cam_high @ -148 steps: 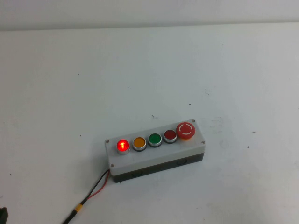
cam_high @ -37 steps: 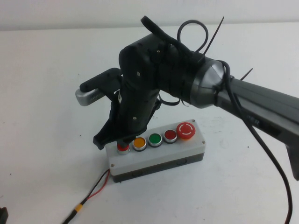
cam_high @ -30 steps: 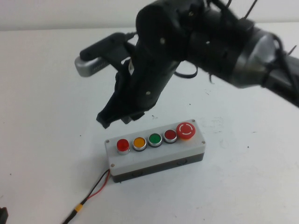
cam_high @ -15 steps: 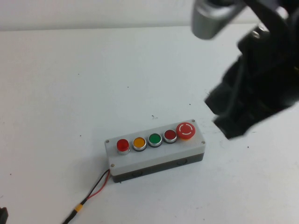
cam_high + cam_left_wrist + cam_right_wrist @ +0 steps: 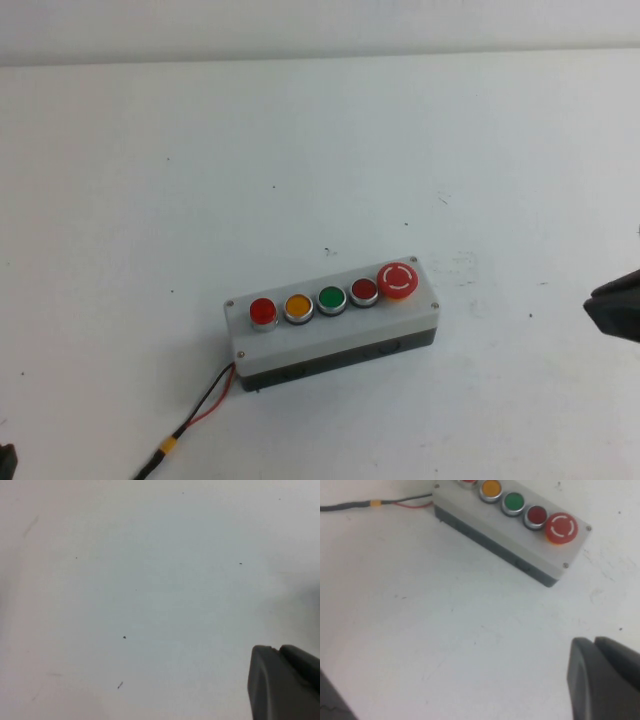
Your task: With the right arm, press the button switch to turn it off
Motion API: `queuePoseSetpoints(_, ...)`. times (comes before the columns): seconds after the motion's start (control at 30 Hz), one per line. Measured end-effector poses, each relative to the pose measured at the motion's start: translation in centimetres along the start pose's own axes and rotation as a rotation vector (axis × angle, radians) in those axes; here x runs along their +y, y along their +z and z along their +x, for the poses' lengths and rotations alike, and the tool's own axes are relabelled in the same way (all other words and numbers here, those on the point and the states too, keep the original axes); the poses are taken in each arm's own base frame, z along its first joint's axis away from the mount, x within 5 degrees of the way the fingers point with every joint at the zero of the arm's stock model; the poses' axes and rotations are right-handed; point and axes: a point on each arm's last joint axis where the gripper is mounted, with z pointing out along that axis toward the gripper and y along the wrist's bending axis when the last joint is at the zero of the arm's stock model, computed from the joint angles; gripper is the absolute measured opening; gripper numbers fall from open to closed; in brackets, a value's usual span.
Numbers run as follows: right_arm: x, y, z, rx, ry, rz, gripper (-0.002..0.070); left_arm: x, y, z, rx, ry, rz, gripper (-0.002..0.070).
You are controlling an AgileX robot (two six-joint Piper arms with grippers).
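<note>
Button switch (image 5: 263,312) sits unlit on the grey box (image 5: 335,335); right gripper (image 5: 617,305) hangs at the table's right edge, left gripper (image 5: 285,682) over bare table, both openings unreadable.

No readable text, mushroom button (image 5: 398,279) (white circular arrow sign)

Right gripper (image 5: 618,307): only a dark tip shows at the high view's right edge, rest cut off. Left gripper (image 5: 285,682): one dark corner in its wrist view. Button switch (image 5: 468,482) is clipped by the right wrist view's edge; cable (image 5: 192,425) runs off frame.
</note>
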Motion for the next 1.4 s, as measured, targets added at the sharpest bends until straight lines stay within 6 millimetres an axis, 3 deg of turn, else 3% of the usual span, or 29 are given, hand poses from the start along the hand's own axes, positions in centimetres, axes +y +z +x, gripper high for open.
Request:
queuePoseSetpoints(0.1, -0.5, 1.6, 1.5, -0.086, 0.003, 0.038, -0.0016, 0.0, 0.0, 0.0, 0.000, 0.000, 0.000, -0.0002)
queuePoseSetpoints(0.23, -2.0, 4.4, 5.2, -0.201, 0.087, 0.109, -0.0016, 0.0, 0.0, 0.0, 0.000, 0.000, 0.000, -0.0002)
queuePoseSetpoints(0.43, -4.2, 7.8, 13.1, -0.421, 0.253, 0.302, -0.0016, 0.0, 0.0, 0.0, 0.000, 0.000, 0.000, -0.0002)
queuePoseSetpoints(0.6, -4.3, 8.8, 18.8, -0.596, 0.327, 0.486, -0.0016, 0.0, 0.0, 0.0, 0.000, 0.000, 0.000, -0.0002)
queuePoseSetpoints(0.7, -4.0, 9.1, 21.2, -0.679, 0.345, 0.579, -0.0016, 0.0, 0.0, 0.0, 0.000, 0.000, 0.000, -0.0002)
queuePoseSetpoints(1.03, -2.8, 7.5, 22.6, -0.869, 0.397, 0.640, -0.0016, 0.0, 0.0, 0.0, 0.000, 0.000, 0.000, -0.0002)
queuePoseSetpoints(1.4, -2.6, 8.1, 23.6, -0.769, 0.437, 0.638, -0.0016, 0.0, 0.0, 0.0, 0.000, 0.000, 0.000, -0.0002)
